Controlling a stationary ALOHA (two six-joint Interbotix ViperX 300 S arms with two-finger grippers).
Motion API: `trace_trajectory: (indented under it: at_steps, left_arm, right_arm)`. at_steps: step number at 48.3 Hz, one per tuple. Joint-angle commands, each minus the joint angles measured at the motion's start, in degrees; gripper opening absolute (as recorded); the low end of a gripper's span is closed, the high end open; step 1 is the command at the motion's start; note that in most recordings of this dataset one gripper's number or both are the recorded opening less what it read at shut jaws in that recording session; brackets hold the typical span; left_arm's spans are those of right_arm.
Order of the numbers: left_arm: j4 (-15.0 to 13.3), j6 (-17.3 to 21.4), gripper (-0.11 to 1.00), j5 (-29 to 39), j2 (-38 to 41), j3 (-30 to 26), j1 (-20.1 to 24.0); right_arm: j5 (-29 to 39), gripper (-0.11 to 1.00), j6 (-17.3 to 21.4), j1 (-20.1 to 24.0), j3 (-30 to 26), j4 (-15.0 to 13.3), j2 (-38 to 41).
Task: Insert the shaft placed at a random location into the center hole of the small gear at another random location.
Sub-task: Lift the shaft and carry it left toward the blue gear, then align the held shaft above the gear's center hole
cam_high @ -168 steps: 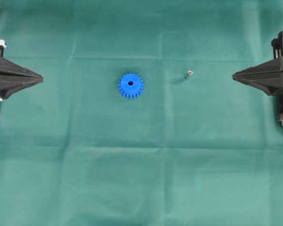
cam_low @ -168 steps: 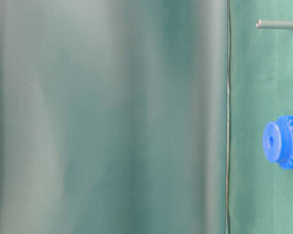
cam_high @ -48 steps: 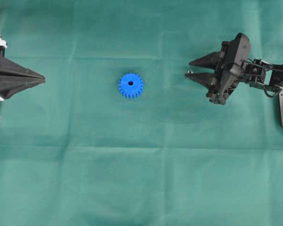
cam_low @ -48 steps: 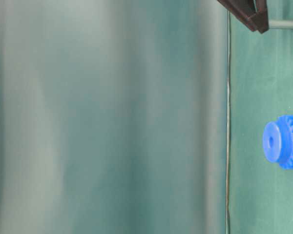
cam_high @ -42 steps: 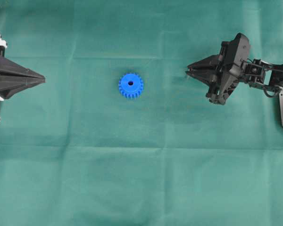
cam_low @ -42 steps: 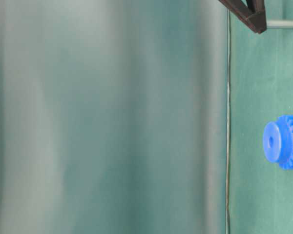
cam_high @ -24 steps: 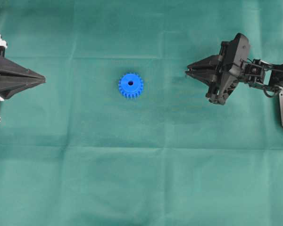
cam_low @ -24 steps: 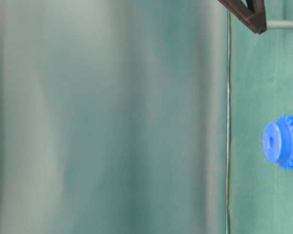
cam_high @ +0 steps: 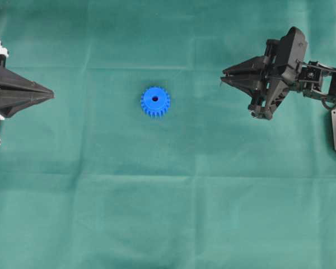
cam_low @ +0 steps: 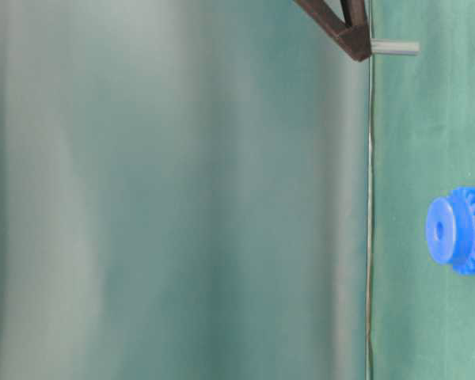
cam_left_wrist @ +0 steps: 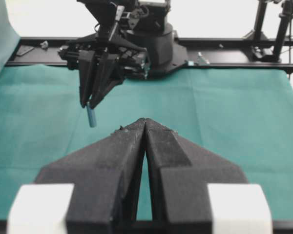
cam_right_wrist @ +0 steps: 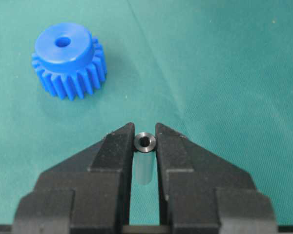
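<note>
Over on the right, the right gripper (cam_right_wrist: 145, 142) pinches the shaft (cam_right_wrist: 145, 143), lifted off the cloth. Next: line it up over the small gear (cam_high: 155, 101) mid-table. Left gripper (cam_left_wrist: 145, 127) sits pressed together.

Green cloth (cam_high: 157, 196) on table, black rail (cam_left_wrist: 224, 44) behind.

In the overhead view the small gear (cam_high: 155, 101) lies on the table (cam_high: 168, 196) near its middle, between the two hands; the left hand (cam_high: 49, 94) sits far left. The right hand (cam_high: 223, 79) hangs well right of the gear; the shaft (cam_right_wrist: 144, 161) stands between its fingers, clear of the table.
</note>
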Motion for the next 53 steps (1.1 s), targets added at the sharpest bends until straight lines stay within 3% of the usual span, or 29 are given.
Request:
trace_trajectory:
  at_steps: [1,22,53]
  left_arm:
    - [0.1,-0.1,0.00,-0.3,0.4,-1.3,0.1]
    - [0.1,-0.1,0.00,-0.4,0.4,-1.3,0.1]
    - [0.1,-0.1,0.00,-0.3,0.4,-1.3,0.1]
  right_arm:
    - [0.7,0.13,-0.5,0.1,-1.1,-0.1,-1.1]
    - [0.5,0.13,-0.6,1.6,-4.4,-0.1,2.0]
    - [5.1,0.13,-0.9,6.0,-23.6,-0.4,16.1]
